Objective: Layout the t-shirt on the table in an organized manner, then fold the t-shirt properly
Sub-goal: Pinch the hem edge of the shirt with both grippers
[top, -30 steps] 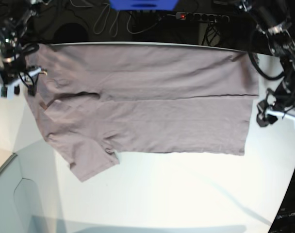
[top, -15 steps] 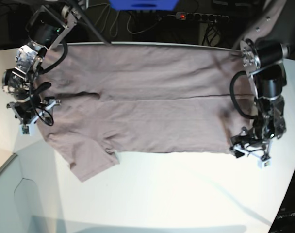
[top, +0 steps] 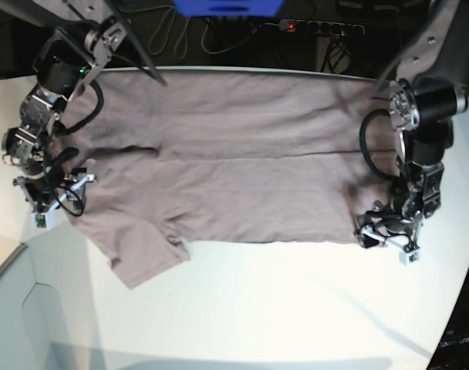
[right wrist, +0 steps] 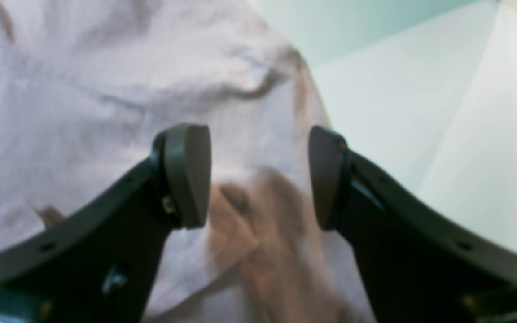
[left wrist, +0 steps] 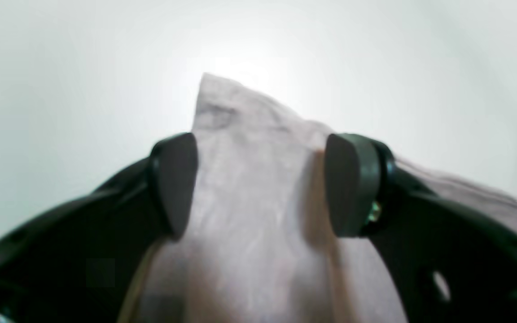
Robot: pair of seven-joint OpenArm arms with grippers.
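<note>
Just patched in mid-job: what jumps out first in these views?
The mauve-grey t-shirt dominates, spread wide across the far half of the white table, one sleeve jutting toward the near left. Both arms are down at its ends: the left gripper at the shirt's near right corner, the right gripper at the left edge. Each wrist view shows open jaws straddling cloth, not yet pinching.

robot lab, cables [top: 180,35], power strip [top: 319,27]
</note>
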